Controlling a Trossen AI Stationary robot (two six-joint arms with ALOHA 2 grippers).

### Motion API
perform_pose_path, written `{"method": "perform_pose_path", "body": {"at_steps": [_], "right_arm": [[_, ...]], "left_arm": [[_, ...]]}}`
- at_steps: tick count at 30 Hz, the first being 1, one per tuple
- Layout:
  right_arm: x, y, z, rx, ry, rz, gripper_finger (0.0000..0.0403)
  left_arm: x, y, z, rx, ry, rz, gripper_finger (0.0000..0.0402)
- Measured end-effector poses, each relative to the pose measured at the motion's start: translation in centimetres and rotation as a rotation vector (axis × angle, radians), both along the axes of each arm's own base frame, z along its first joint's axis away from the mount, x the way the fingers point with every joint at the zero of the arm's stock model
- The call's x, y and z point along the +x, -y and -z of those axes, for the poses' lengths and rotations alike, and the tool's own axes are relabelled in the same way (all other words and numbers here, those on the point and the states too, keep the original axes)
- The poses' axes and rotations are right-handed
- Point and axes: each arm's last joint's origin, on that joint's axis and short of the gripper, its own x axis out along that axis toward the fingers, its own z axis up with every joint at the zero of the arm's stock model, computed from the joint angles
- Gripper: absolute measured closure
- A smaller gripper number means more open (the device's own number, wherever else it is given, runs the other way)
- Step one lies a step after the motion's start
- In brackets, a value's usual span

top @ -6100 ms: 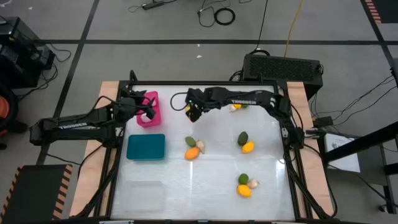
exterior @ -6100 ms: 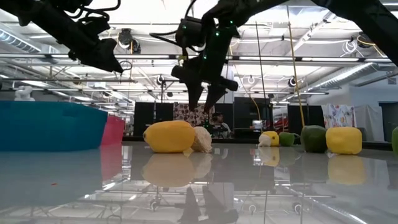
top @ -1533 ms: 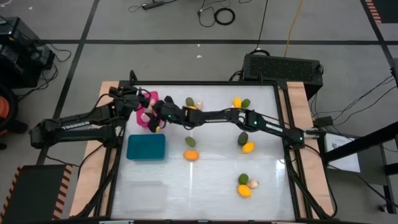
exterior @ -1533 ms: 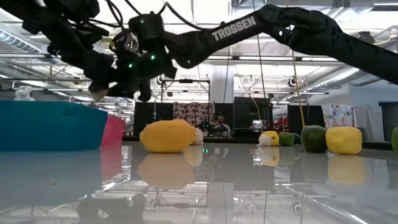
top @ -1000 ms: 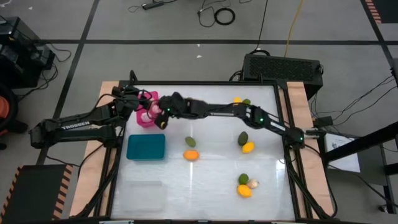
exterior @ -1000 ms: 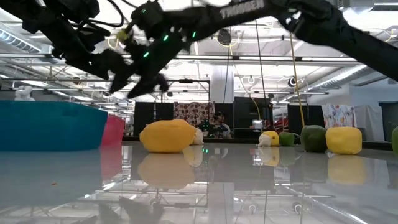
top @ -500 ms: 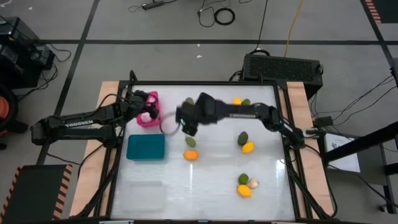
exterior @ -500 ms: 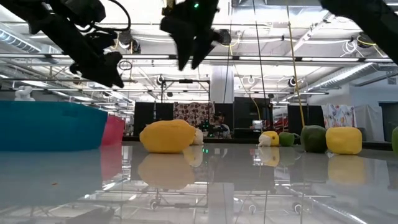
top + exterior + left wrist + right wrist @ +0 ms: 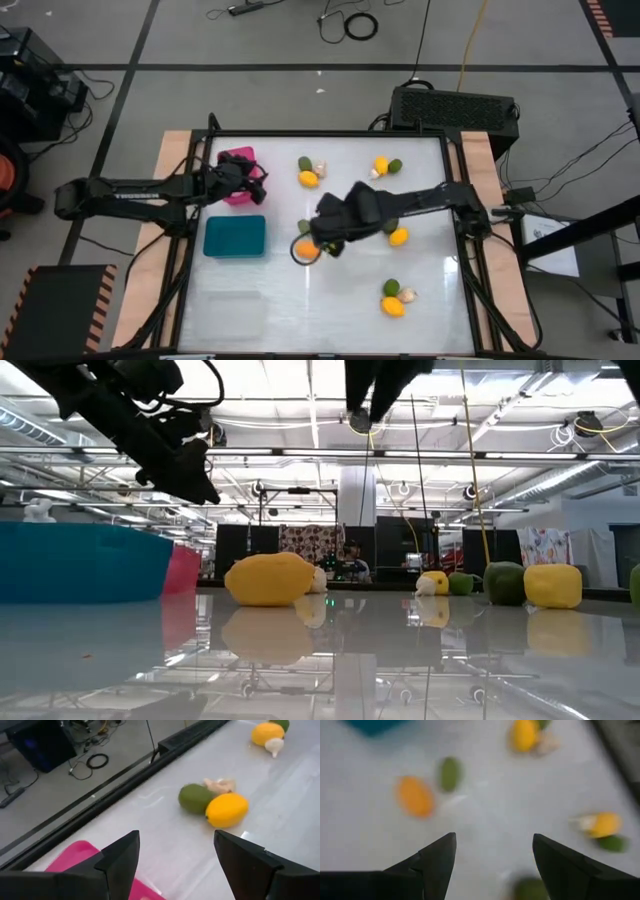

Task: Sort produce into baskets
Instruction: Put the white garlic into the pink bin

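Note:
My left gripper [image 9: 252, 181] hangs open over the near right corner of the pink basket [image 9: 236, 176], with nothing between its fingers [image 9: 120, 861]. My right gripper [image 9: 316, 240] is open and empty, high above the table's middle, over an orange fruit [image 9: 415, 796] and a dark green oval [image 9: 449, 773] lying on the table. The teal basket [image 9: 235, 236] stands nearer, below the pink one. More produce [image 9: 399, 236] lies in small groups: at the far middle [image 9: 308, 177], the far right [image 9: 381, 165], beside my right arm and near right [image 9: 394, 306].
A clear basket [image 9: 236, 311] sits faintly visible at the near left. The table has a raised black rim [image 9: 330, 135]. My right arm [image 9: 420, 197] reaches across the table's right half. In the low view the teal basket [image 9: 80, 560] and a yellow fruit [image 9: 268, 580] stand close.
My right gripper has swung away from the pink basket toward the table's right and near edge, rising and tipping steeply downward, still open. My left gripper has moved a little toward the table's right and near edge over the pink basket and tipped downward, still open.

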Motion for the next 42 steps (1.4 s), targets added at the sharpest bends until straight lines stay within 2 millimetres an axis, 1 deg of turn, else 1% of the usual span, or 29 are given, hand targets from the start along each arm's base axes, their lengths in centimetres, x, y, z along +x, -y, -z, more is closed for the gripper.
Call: {"method": "perform_pose_path", "body": {"at_steps": [3, 6, 8, 12, 16, 19, 22, 27, 32, 37, 42], "right_arm": [[-1.4, -2.8, -0.2, 0.023, -0.032, -0.042, 0.0147], [-2.2, -5.9, 0.1, 0.099, -0.032, -0.086, 0.0147], [-2.9, -7.4, 0.1, 0.125, -0.032, -0.079, 0.0147], [-3.7, -9.7, 0.4, 0.169, -0.028, -0.055, 0.0147], [-4.7, -11.4, 0.4, 0.263, -0.086, -0.121, 0.0147], [-5.3, -12.5, 0.4, 0.278, -0.101, -0.163, 0.0147], [-5.6, -13.0, 0.4, 0.299, -0.086, -0.084, 0.0147], [-5.2, -12.8, 0.3, 0.285, -0.03, -0.029, 0.0147], [-4.3, -11.2, 0.2, 0.076, 0.084, -0.015, 0.0147], [-3.1, -8.3, 0.2, -0.062, 0.066, -0.046, 0.0147], [-1.2, -3.6, 0.6, -0.131, 0.003, -0.044, 0.0147]], "left_arm": [[0.5, 0.1, -0.4, 0.009, 0.046, 0.042, 0.0139], [0.8, 0.4, -0.5, -0.001, 0.065, 0.134, 0.0139], [1.1, 0.6, -0.7, -0.01, 0.089, 0.188, 0.0139], [1.3, 1.0, -0.8, -0.037, 0.109, 0.257, 0.0139], [1.4, 1.4, -0.7, -0.041, 0.106, 0.281, 0.0139], [1.4, 1.5, -0.8, -0.041, 0.11, 0.287, 0.0139], [1.5, 1.5, -0.8, -0.04, 0.113, 0.287, 0.0139], [1.4, 1.5, -0.7, -0.038, 0.102, 0.29, 0.0139], [1.4, 1.5, -0.7, -0.026, 0.087, 0.301, 0.0139], [1.4, 1.6, -0.6, -0.042, 0.077, 0.325, 0.0139], [1.3, 1.9, -0.4, -0.052, 0.054, 0.342, 0.0139]]}}
